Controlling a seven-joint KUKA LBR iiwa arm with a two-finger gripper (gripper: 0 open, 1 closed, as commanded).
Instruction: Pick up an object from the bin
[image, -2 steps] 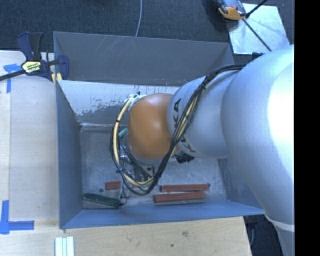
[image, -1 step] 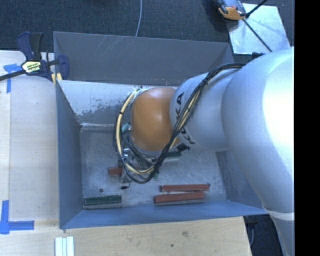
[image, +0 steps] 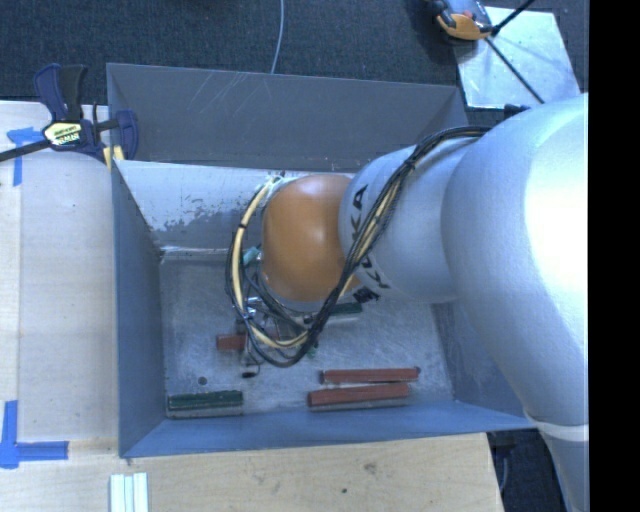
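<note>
Grey bin floor (image: 190, 320) — tool (image: 257, 350) low beside a small red-brown block (image: 230, 342), its grip hidden — cannot tell.

Bin (image: 138, 330), grey metal; I count at least five items on its floor.
1. Rear brown bar (image: 369, 376) and front brown bar (image: 360, 396), lying parallel just beside each other, front right.
2. Green bar (image: 205, 402), front left; another, partly hidden, just right of my end effector.
3. Small brown block (image: 230, 342), mid-floor, just beside my end effector (image: 250, 356), which sits below the arm's orange cover (image: 300, 235).
</note>
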